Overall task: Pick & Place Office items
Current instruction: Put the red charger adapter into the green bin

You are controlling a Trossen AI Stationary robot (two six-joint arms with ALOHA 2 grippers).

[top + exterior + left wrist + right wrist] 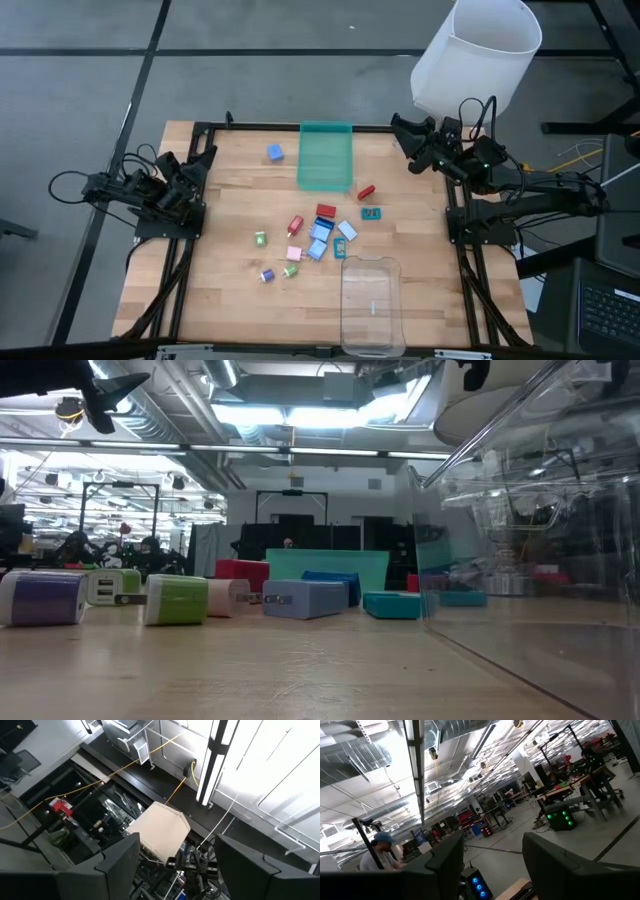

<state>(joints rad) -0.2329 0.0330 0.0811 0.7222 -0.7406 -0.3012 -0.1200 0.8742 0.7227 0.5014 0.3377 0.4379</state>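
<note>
Several small colourful office items lie on the wooden table between the trays: a blue cube [275,152], a red roll [366,191], a teal flat piece [371,213], a red flat piece [326,211], blue flat pieces [320,237], a green piece [260,239], a pink piece [294,254] and a purple roll [267,275]. The low view shows the purple piece [40,598] and a green piece [175,600] nearest. My left gripper [203,160] stands open, raised at the table's left edge. My right gripper [402,128] stands open, raised at the far right corner. Both wrist views look up into the room, with nothing between the fingers [120,865] [445,865].
A green rectangular tray [325,155] sits at the far middle of the table. A clear plastic tray [370,305] sits at the near edge, and it fills the right of the low view [540,540]. A white bucket [480,55] stands beyond the far right corner. A person shows in the right wrist view [377,852].
</note>
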